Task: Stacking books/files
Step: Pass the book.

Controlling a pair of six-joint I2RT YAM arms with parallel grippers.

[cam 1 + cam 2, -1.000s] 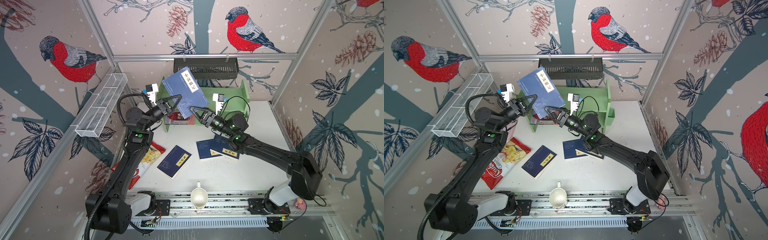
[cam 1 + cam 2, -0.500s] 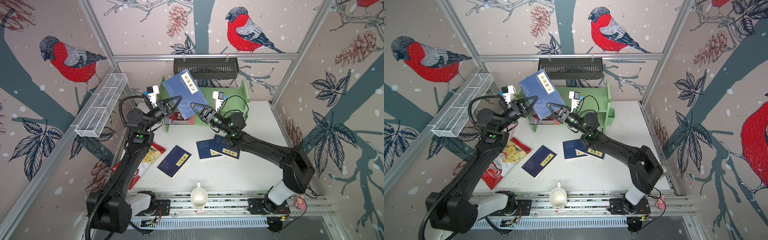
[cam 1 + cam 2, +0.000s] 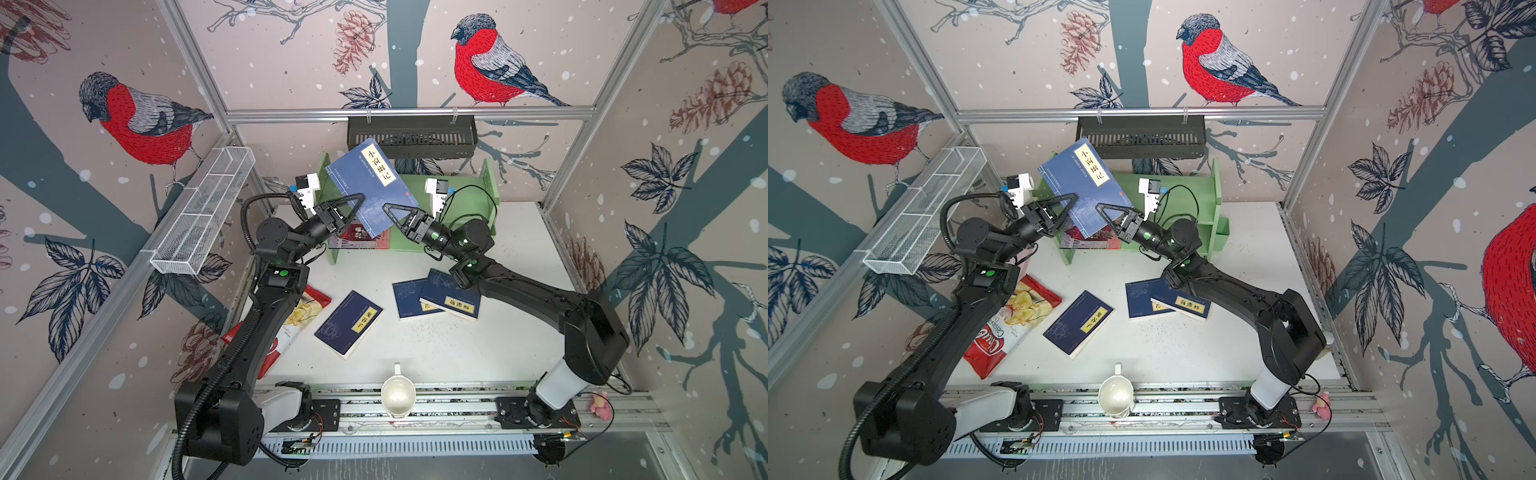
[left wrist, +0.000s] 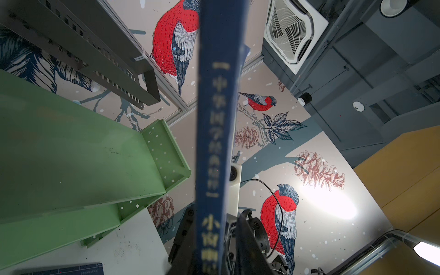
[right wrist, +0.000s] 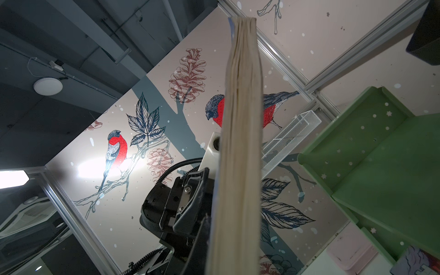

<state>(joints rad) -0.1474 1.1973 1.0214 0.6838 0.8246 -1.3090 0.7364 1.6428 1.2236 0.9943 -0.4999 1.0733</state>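
There's the raised navy book [image 3: 368, 189], yellow title label up, hanging tilted in the air over the green desk shelf [image 3: 490, 187] at the back of the bench [image 3: 498, 345], touching nothing below. The right gripper [image 3: 386, 207] has it by the page edge, jaws clamped hard on the paper block that runs straight up the right wrist view. Opposite, the left gripper [image 3: 360, 200] sits at the spine side; the spine fills the left wrist view, but whether those jaws are pinching it or standing just off it, I cannot tell. Two arms on one thin paperback: I read that as a hand-over, or as support so a floppy cover doesn't sag while it is turned. Right beneath lies the pink-and-red illustrated book [image 3: 361, 237], flat at the foot of the shelf, a likely base for the pile. Out on the bench three more wait: a lone navy book [image 3: 349, 324] near the middle, and an overlapping pair close by the right arm, the upper navy book [image 3: 451, 299] lapping the lower navy book [image 3: 407, 295]. The red crisp bag [image 3: 299, 320] lies under the left arm and a white jug [image 3: 398, 395] stands at the front edge, both clear of the work. Early going, I'd say, with four to gather.
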